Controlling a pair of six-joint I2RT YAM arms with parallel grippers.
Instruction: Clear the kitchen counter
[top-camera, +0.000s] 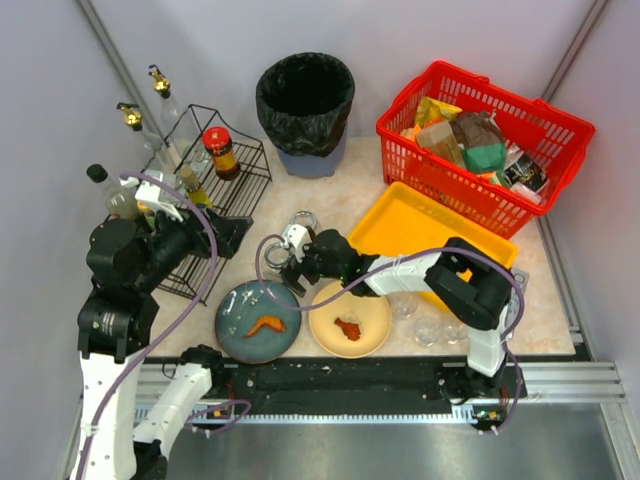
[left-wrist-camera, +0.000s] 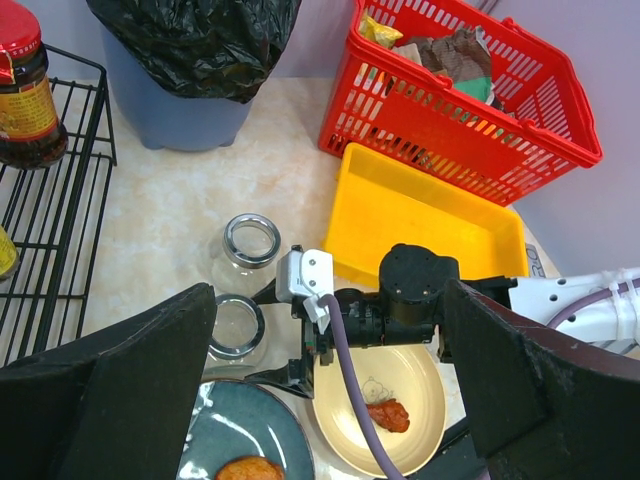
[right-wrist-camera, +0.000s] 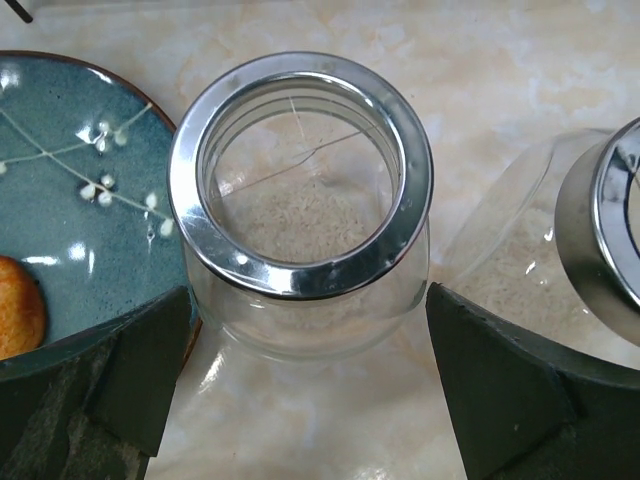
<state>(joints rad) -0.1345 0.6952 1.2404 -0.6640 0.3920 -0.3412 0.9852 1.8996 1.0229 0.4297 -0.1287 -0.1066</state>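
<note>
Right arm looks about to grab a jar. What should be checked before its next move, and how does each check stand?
1. Right gripper open: ok.
2. Glass jar centred between its fingers: ok.
3. Jar upright, no lid: ok.
4. Second jar apart from the nearer finger: cannot tell, they are very close.
5. Blue plate apart from the other finger: cannot tell, the finger overlaps its rim in the wrist view.
6. Left gripper open and empty: ok.
</note>
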